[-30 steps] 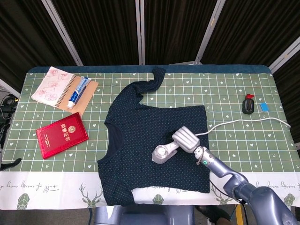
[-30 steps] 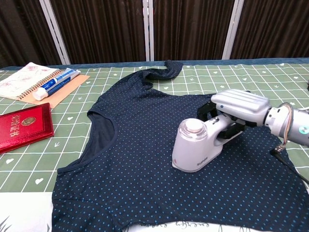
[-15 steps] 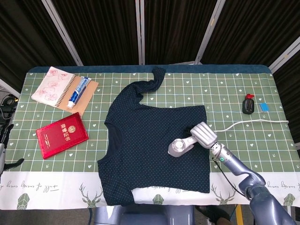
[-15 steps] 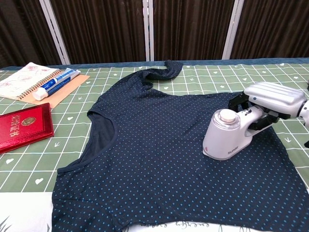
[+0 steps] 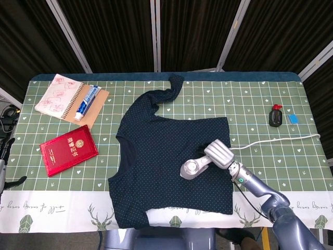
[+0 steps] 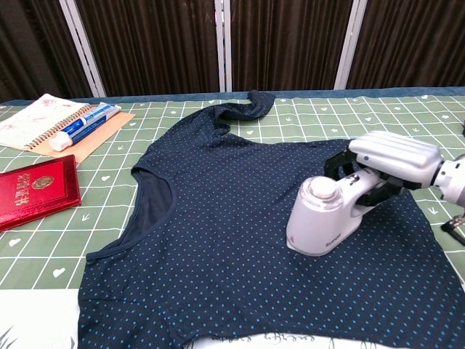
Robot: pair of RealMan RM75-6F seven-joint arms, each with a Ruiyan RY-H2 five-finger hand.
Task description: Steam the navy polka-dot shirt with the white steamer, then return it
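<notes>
Steamer on shirt, right hand's fingers wrapped round it.

The shirt lies mid-table. On its right part sits the steamer. Left of the shirt lies the red book; behind that, the notebook. Right of the shirt, a small bottle.

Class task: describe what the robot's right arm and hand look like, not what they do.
Only the right hand shows fully: glossy silver-white shell, ridged back, black fingers beneath. The right arm is grey-blue metal, in rounded segments, with a small green light near the wrist.
</notes>
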